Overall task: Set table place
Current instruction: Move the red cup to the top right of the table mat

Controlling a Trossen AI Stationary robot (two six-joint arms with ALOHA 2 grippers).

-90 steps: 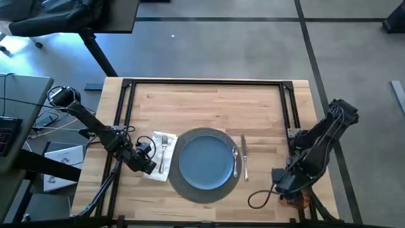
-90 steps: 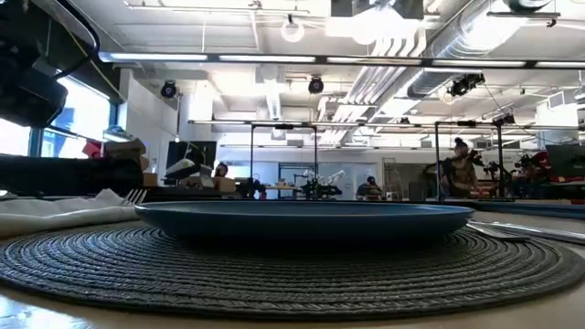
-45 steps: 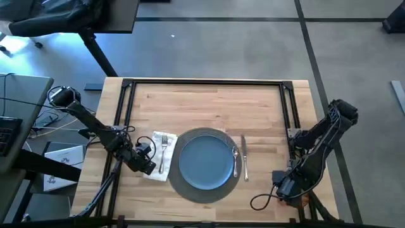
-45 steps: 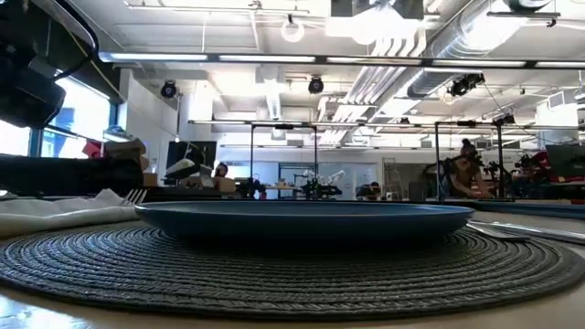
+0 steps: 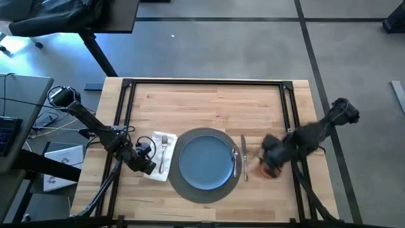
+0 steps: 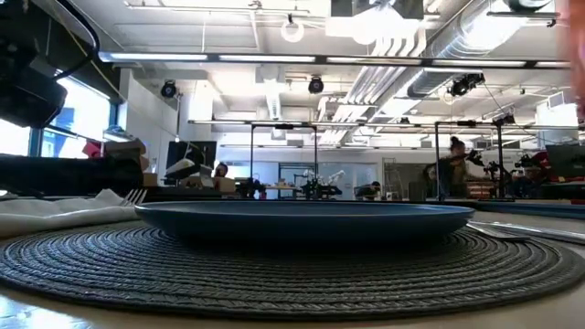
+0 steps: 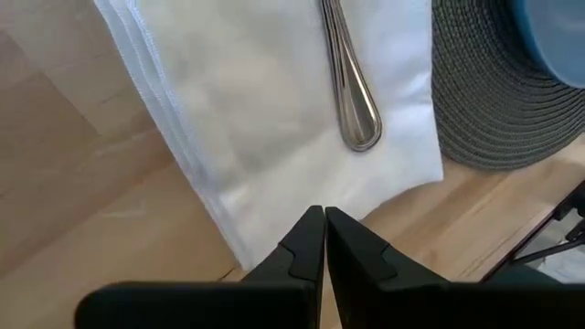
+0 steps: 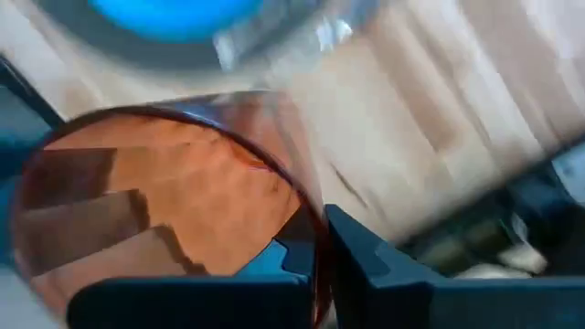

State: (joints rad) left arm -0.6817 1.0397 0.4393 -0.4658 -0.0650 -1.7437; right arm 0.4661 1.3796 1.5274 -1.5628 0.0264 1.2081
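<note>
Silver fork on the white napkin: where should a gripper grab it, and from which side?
Probably straight from above, pinching across the slim handle of the silver fork. It lies flat on the folded white napkin, so nothing can slide under it, and the handle is its narrowest part.

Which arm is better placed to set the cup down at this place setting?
Right. Its gripper is shut on the cup and is over the table just right of the spoon. The left gripper is shut and empty at the napkin, across the plate.
</note>
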